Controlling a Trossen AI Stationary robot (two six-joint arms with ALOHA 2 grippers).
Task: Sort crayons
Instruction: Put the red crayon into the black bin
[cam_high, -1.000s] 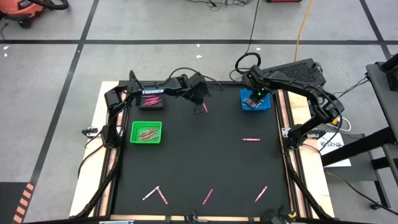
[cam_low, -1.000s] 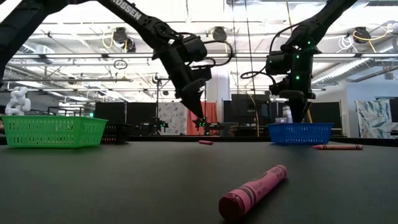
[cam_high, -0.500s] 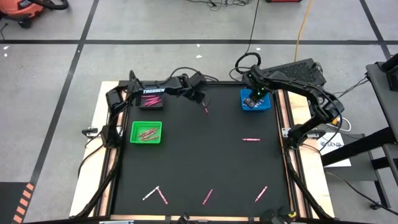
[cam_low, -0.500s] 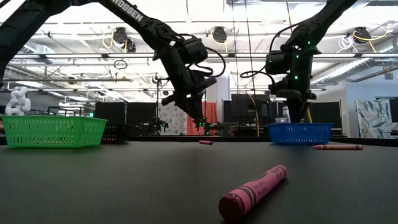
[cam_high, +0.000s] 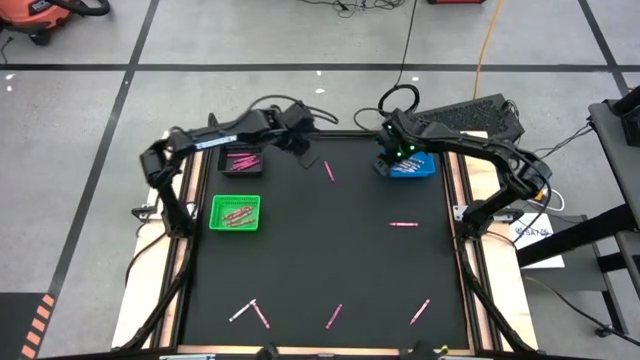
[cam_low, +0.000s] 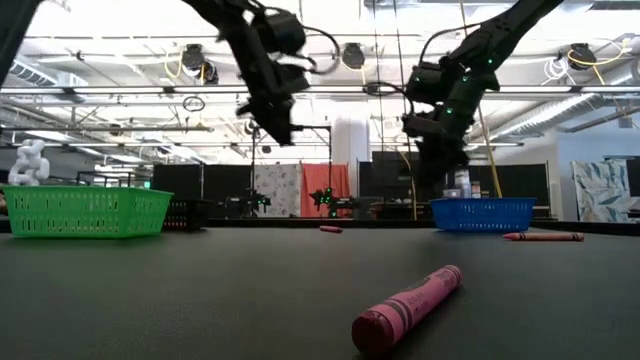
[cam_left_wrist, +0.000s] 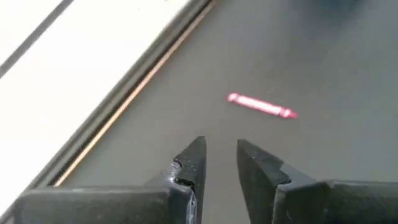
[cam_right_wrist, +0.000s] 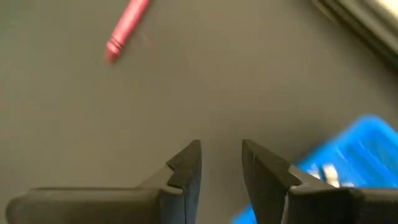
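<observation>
Left gripper (cam_left_wrist: 219, 163) now lifted and pulled back toward far edge; jaws slightly apart, empty. Pink crayon (cam_high: 329, 172) lies loose on black mat (cam_high: 320, 250) where it hovered. Right gripper (cam_right_wrist: 221, 165) shifted off blue tray (cam_high: 412, 166), jaws parted, empty. Judgement: drop-off done; five more crayons on mat unsorted.

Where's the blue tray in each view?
High view: blue tray at the mat's far right corner, under the right gripper.
Low view: right of centre, on the far edge.
Left wrist view: not in it.
Right wrist view: by the fingers.
Shared landmark: the right gripper beside it.
</observation>
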